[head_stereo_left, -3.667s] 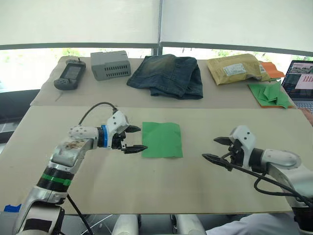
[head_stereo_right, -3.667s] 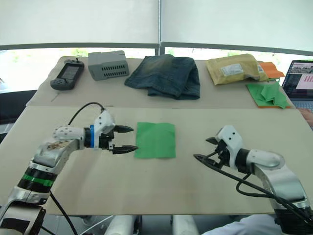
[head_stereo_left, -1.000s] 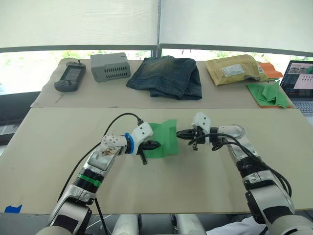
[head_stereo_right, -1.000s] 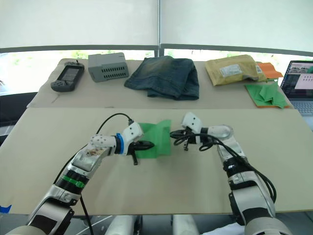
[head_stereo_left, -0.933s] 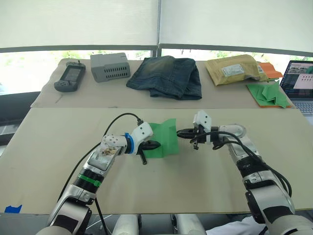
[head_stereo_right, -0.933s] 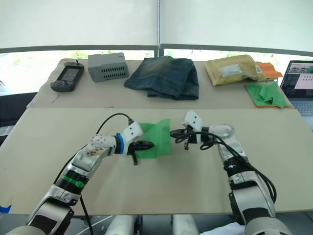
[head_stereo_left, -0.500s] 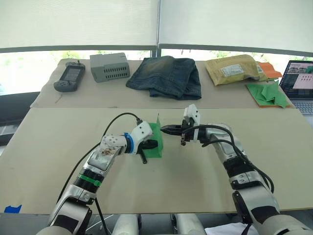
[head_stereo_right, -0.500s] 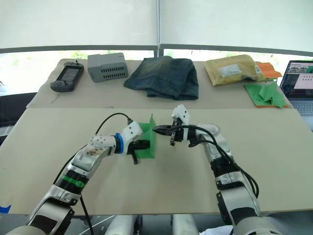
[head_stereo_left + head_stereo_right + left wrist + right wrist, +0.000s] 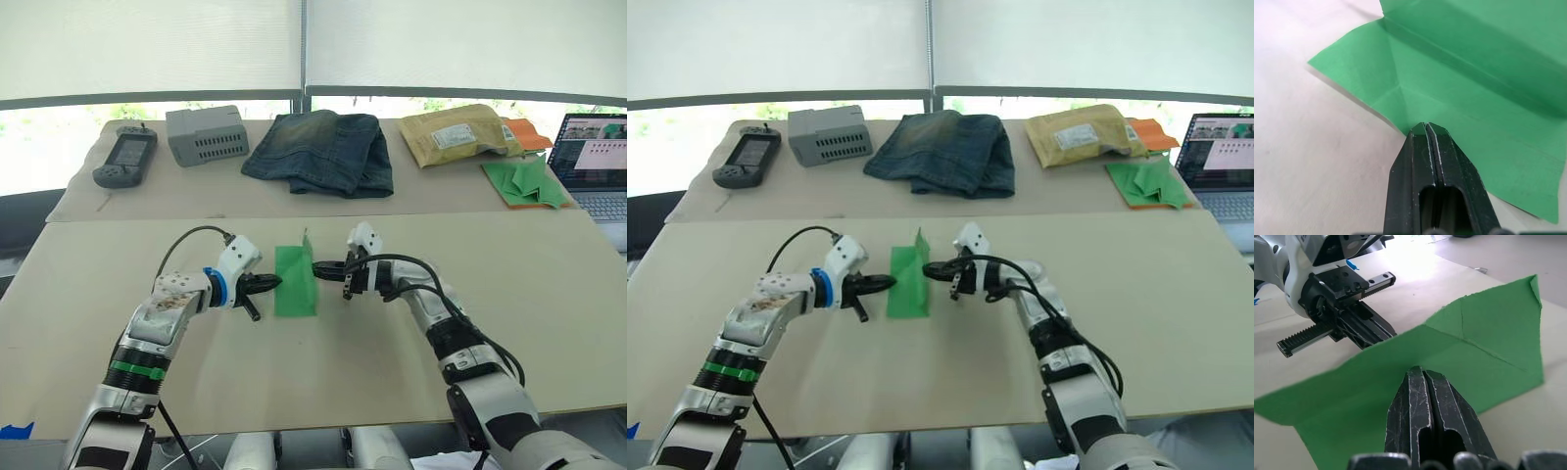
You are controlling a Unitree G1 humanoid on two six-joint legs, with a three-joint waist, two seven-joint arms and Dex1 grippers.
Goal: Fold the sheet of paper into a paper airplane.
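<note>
Left eye view, sheet of paper (image 9: 295, 281) half-folded, creased

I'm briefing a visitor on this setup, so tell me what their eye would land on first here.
The bright green sheet at mid-table, half folded with one flap standing up, draws the eye first. The left gripper and right gripper meet it from either side, each with its fingers shut at the paper's edge. Behind, on the far table, lie dark jeans and a heap of green paper beside a laptop.
</note>
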